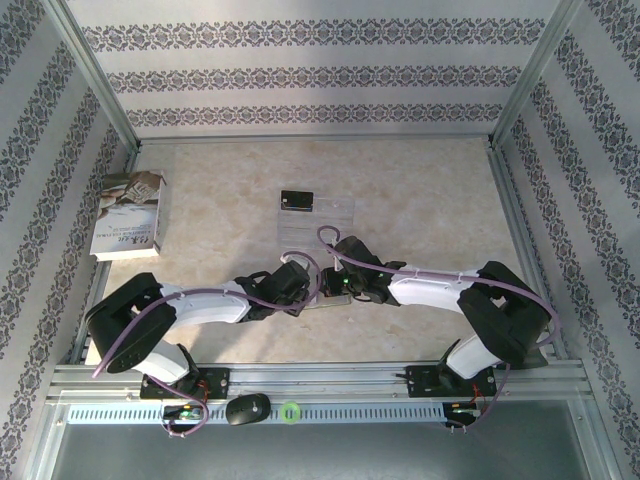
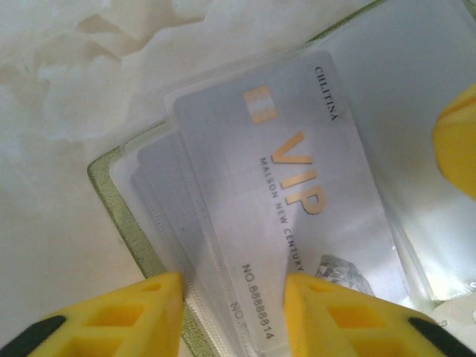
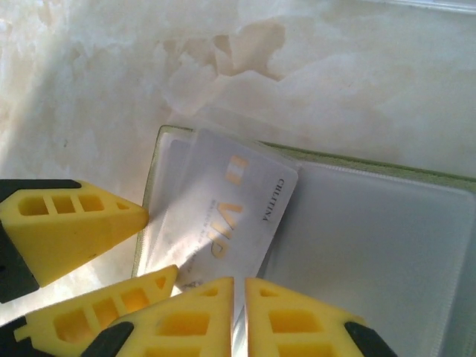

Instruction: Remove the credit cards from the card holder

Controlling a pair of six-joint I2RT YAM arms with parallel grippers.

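The card holder (image 3: 372, 169) lies open on the table, green rim around clear pockets. A silvery-white credit card (image 2: 297, 171) marked VIP sticks out of its left pockets at a slant. My left gripper (image 2: 234, 286) is open, with its yellow fingers standing on either side of the card's lower end. My right gripper (image 3: 239, 282) has its jaws almost together at the card's near corner; whether they pinch the card I cannot tell. One of its fingers (image 2: 457, 141) shows over the right pocket. A black credit card (image 1: 297, 202) lies farther back. Both grippers (image 1: 328, 287) meet mid-table.
The black card rests on a clear plastic sheet (image 1: 335, 215). A white-grey book (image 1: 130, 213) lies at the far left. Metal frame rails (image 1: 520, 240) border the marble-look table. A black cap (image 1: 247, 408) and a green ring (image 1: 290, 409) sit on the front rail.
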